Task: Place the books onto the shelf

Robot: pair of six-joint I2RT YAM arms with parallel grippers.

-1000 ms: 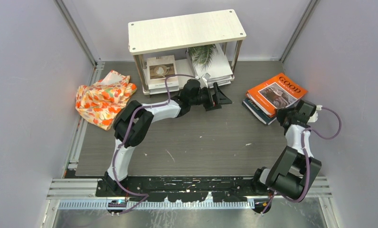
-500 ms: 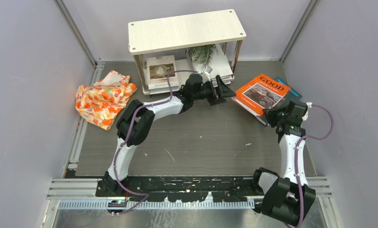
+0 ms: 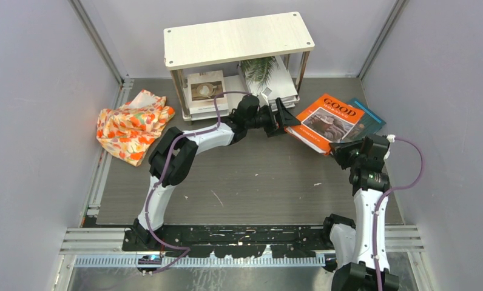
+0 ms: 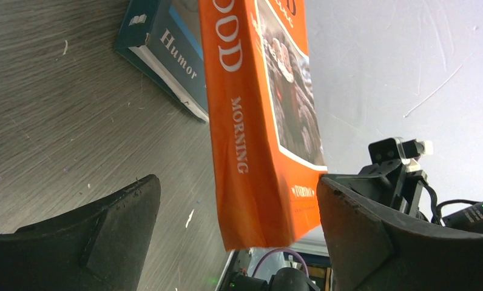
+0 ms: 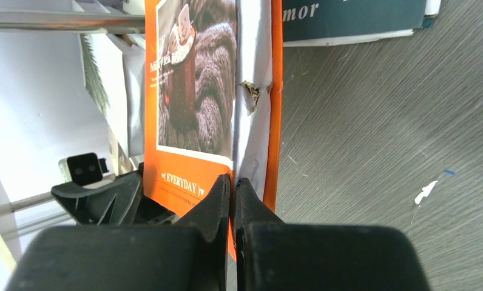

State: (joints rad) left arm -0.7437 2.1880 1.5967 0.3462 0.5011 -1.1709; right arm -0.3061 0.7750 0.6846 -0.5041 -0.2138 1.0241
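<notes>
The orange "GOOD" book (image 3: 330, 119) is off to the right of the shelf (image 3: 239, 37), tipped up off the table, with its far end over the teal "Humor" book (image 3: 371, 119), which lies flat further from the shelf. The right claw (image 5: 233, 182) is pinched tight on the edge of the cover furthest from the shelf. The left claw (image 4: 239, 200) is spread wide at the shelf-side end, one finger on each side of the book's corner and neither seeming to touch it. It looks like a hand-over on the way to the shelf. Next, I'd say, the left claw must close squarely on the spine before the right lets go, or the book will swing.
</notes>
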